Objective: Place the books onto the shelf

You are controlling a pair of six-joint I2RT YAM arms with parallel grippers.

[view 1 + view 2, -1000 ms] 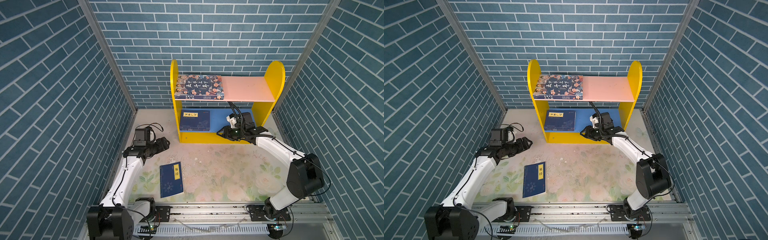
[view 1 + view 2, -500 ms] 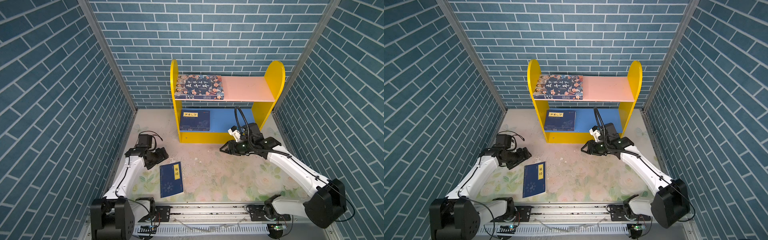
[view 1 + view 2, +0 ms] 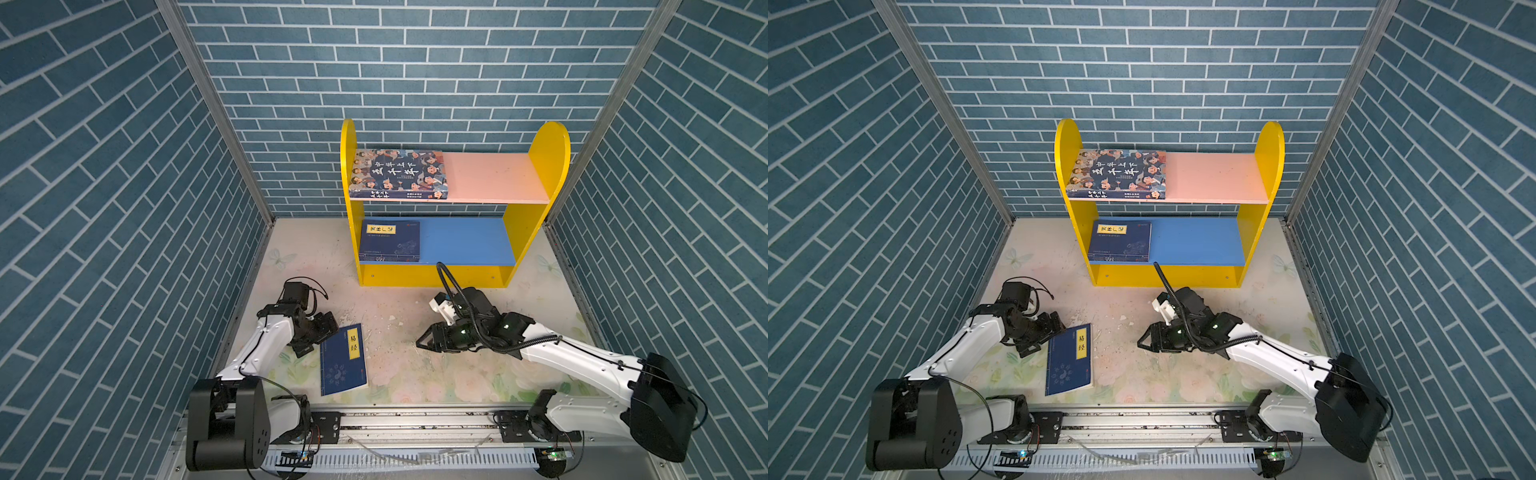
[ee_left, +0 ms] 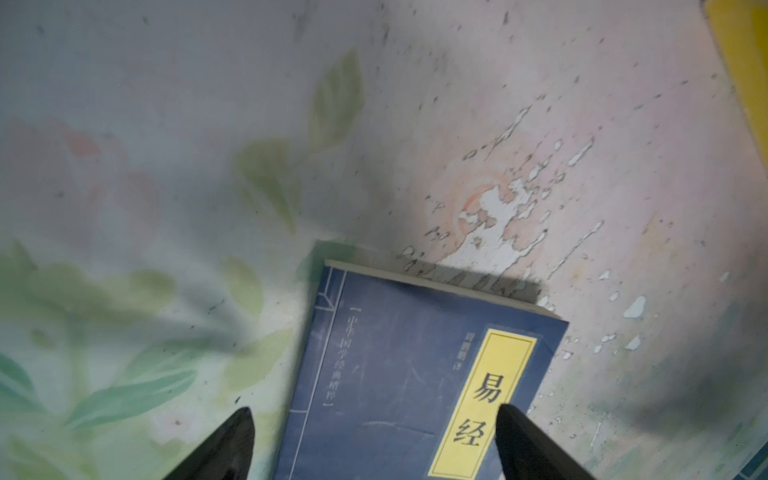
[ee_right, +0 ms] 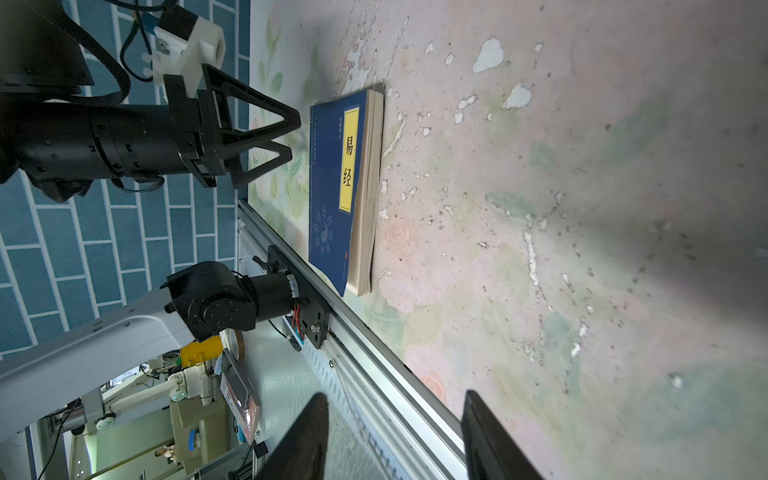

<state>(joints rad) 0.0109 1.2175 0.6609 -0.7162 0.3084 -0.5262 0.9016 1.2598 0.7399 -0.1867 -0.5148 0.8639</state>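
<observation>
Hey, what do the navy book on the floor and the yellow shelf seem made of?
Navy book with yellow label: paper, matte soft cover; cream page edges show along its side. Yellow shelf with pink and blue boards: probably painted or laminated board; flat thin panels, smooth even colour.

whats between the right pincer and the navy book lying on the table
Nothing: only bare, scuffed floral tabletop separates the right pincer from the navy book, seen in both top views.

Counted three books showing: one cartoon-faced book [image 3: 398, 172], two navy: navy book on the blue board [image 3: 390, 240], navy book on the floor [image 3: 343, 360]. One shelf [image 3: 548, 166]. Two robot arms: left arm [image 3: 266, 345], right arm [image 3: 582, 365].
</observation>
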